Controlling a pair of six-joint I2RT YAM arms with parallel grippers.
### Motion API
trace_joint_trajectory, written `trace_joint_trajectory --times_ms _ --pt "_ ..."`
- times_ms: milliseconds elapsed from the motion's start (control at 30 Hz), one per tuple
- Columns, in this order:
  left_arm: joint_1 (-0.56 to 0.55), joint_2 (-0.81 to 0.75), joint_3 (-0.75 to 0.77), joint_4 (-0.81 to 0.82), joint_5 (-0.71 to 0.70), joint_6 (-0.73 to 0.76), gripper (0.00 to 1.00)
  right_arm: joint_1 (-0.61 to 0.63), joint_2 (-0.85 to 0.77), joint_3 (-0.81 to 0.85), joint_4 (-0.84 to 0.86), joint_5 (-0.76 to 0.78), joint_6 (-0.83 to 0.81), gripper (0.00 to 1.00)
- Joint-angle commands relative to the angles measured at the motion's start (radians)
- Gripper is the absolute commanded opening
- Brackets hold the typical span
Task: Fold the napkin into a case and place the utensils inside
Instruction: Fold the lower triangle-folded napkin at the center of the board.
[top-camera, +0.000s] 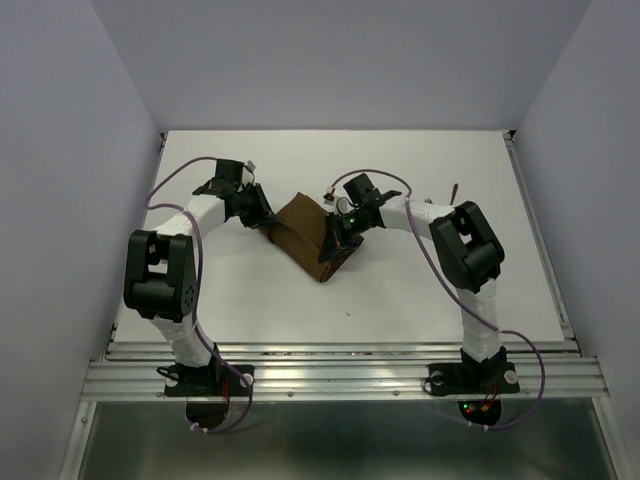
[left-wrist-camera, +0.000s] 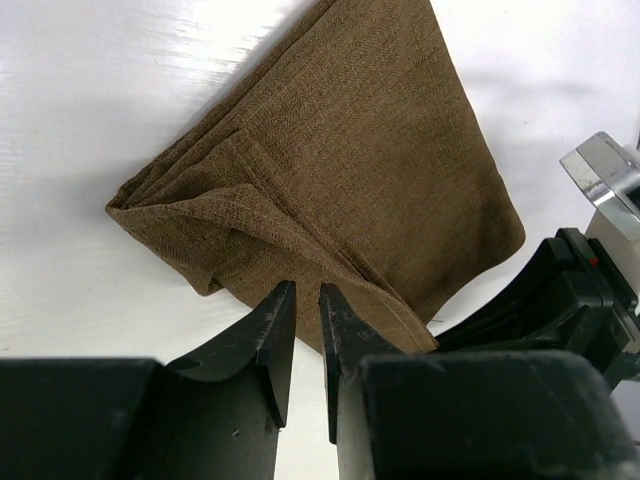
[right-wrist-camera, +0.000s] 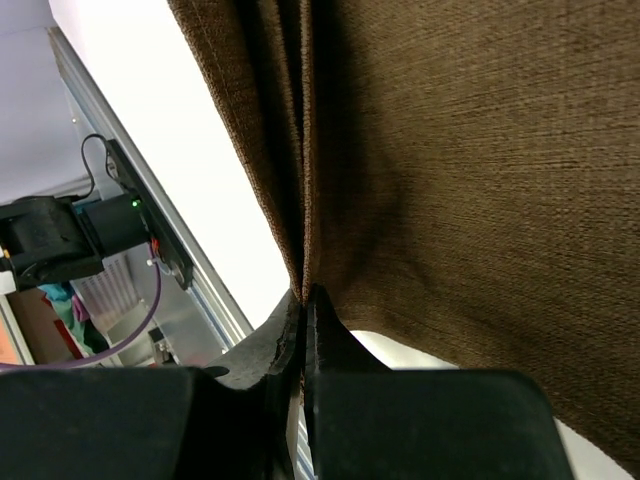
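Right jaws on layered brown napkin (right-wrist-camera: 450, 150)

Bright overhead light (table (left-wrist-camera: 90, 90) glares white), soft shadows.

The dark brown folded cloth napkin (top-camera: 300, 235) lies on the white flat worktop (top-camera: 400, 300), slightly left of centre and towards the far side, with one corner pointing near. The left fingers (left-wrist-camera: 272, 335) sit at its left edge, tips at the hem, a narrow gap between them. The right fingers (right-wrist-camera: 330, 350) sit at its right side, pressed together on a fold of the cloth. Far right, behind the black and white right arm (top-camera: 465, 245), a slim dark brown utensil (top-camera: 456, 188) pokes out, mostly hidden and well apart from the napkin. Both arm bases stand on the ribbed metal rail (top-camera: 340, 372) along the near edge.
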Motion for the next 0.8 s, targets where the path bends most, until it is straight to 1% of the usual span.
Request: trace_joint_trajectory --times_ms 0,200,433,667,700,767 --pt "-0.011 -0.011 0.038 -0.023 -0.003 0.023 0.27 -0.016 0.017 0.041 0.019 -0.020 0.014 0.01" --pt "-0.014 -0.006 0.048 -0.028 -0.016 0.027 0.27 -0.025 0.035 0.038 0.024 -0.008 0.028 0.01" --pt "-0.014 -0.003 0.067 -0.049 -0.041 0.026 0.26 -0.034 0.055 0.024 0.070 -0.008 0.069 0.01" --pt "-0.015 -0.031 0.062 -0.052 -0.042 0.024 0.28 -0.034 0.069 0.015 0.108 -0.009 0.101 0.01" --pt "-0.015 -0.036 0.061 -0.052 -0.049 0.023 0.27 -0.034 0.069 0.011 0.116 -0.011 0.107 0.01" --pt "-0.015 -0.036 0.055 -0.054 -0.055 0.024 0.19 -0.034 0.071 0.007 0.122 -0.014 0.116 0.01"
